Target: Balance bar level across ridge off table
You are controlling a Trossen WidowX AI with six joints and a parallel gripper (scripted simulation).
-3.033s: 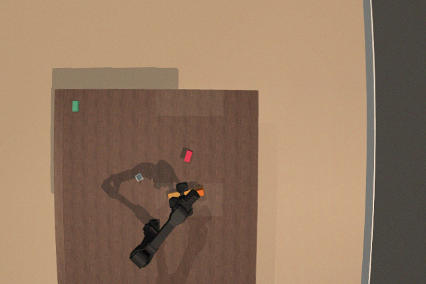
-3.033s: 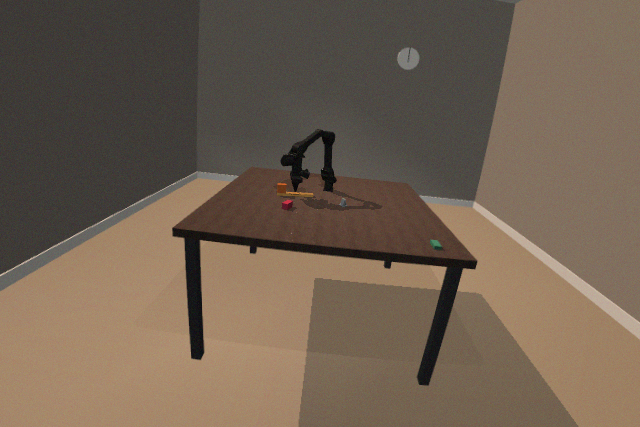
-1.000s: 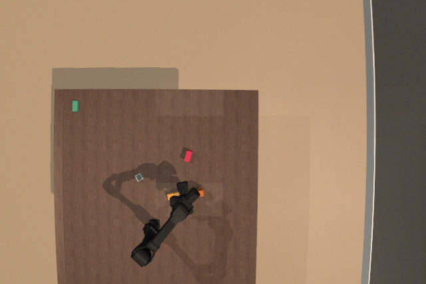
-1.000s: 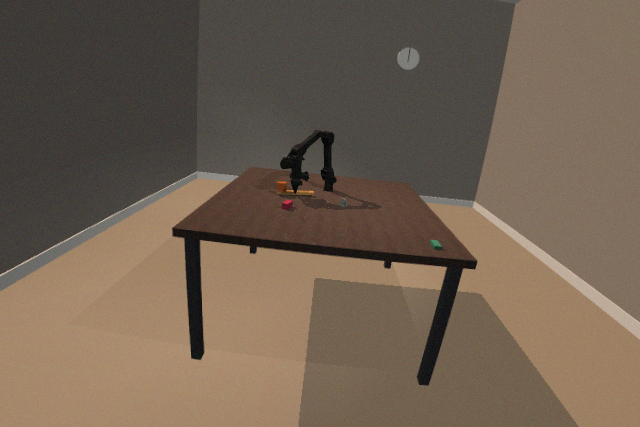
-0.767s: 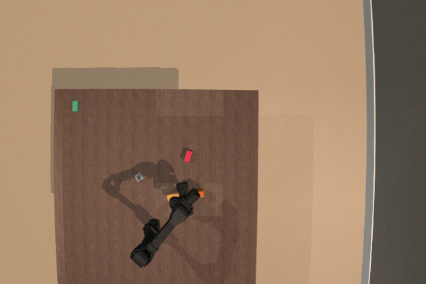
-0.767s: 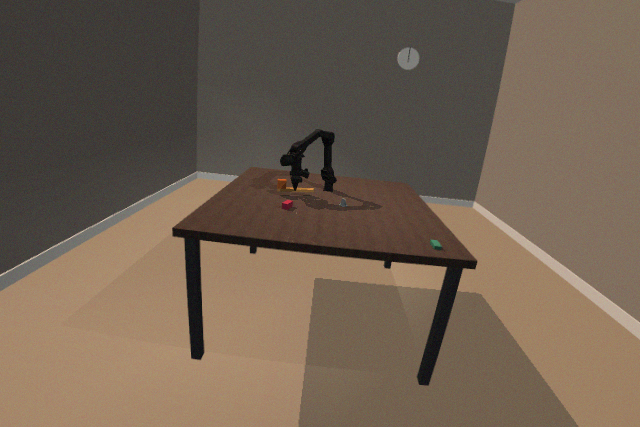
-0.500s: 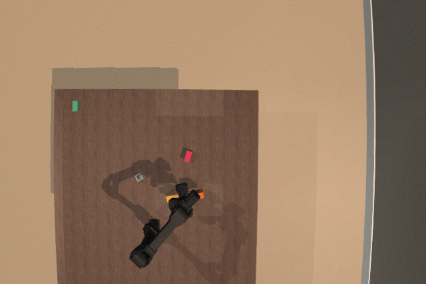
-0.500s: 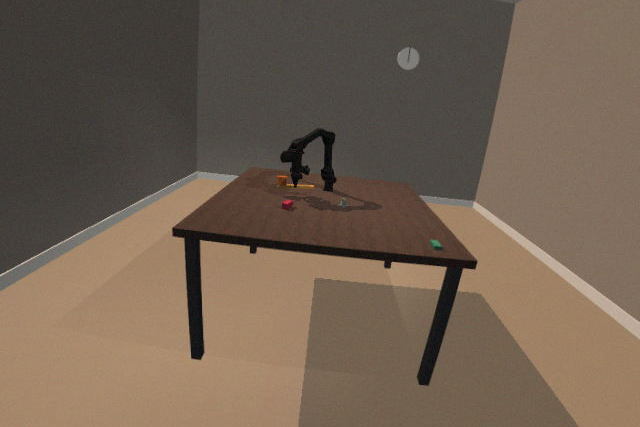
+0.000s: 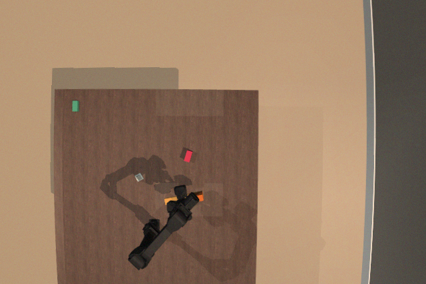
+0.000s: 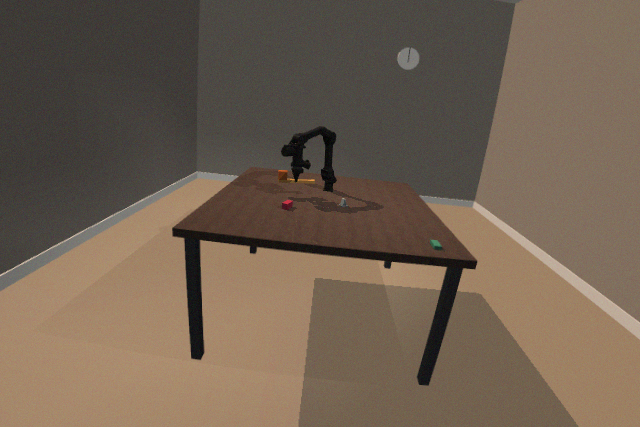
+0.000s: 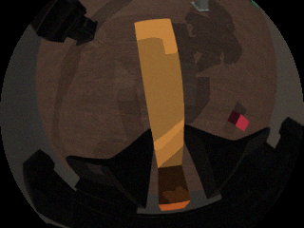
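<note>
The long yellow-orange bar (image 9: 170, 200) (image 10: 306, 181) (image 11: 163, 85) has an orange block (image 9: 200, 197) (image 10: 282, 174) (image 11: 175, 206) at one end. My gripper (image 10: 296, 179) (image 11: 167, 130) is shut on the bar nearer that block end and holds it above the table, roughly level in the exterior view. In the top view the arm hides the fingertips and the bar's middle. The small pale grey ridge (image 9: 138, 177) (image 10: 343, 202) (image 11: 201, 6) stands on the table apart from the bar, beyond the bar's plain end in the wrist view.
A red block (image 9: 188, 155) (image 10: 287, 204) (image 11: 241, 122) lies on the dark wooden table (image 9: 103, 130) (image 10: 248, 220). A green block (image 9: 75, 106) (image 10: 436, 244) lies near a far corner from the arm base. The arm's shadow falls around the ridge.
</note>
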